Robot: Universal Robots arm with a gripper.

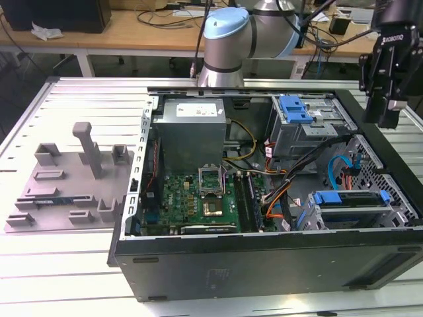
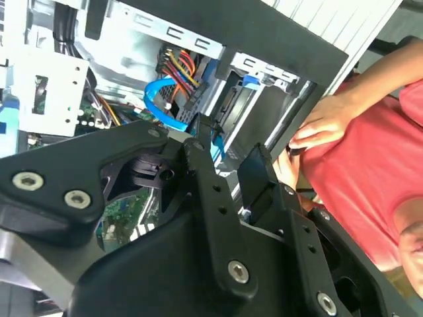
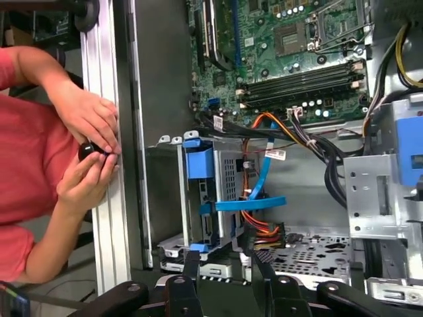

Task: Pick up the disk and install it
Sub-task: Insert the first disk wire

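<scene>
The disk point(image 1: 350, 199), a flat drive framed by blue rails, sits in the drive cage at the near corner of the open computer case point(image 1: 264, 264), on the exterior view's right. The first wrist view shows that cage edge-on with a blue latch point(image 3: 198, 162). My black gripper point(image 1: 383, 122) hangs above the case's rim on the exterior view's right, behind and above the cage. It touches nothing. In both wrist views its fingers point(image 2: 198, 155) stand apart with nothing between them, and the gripper point(image 3: 221, 261) looks down on the cage and its cables.
A person in a red shirt stands by the table edge beside the case, hands point(image 3: 92, 152) holding a small black object. Blue and orange cables point(image 3: 264, 198) run beside the cage. A grey power-supply box point(image 1: 192, 132) and motherboard fill the case. A grey fixture plate point(image 1: 73, 185) lies on the exterior view's left.
</scene>
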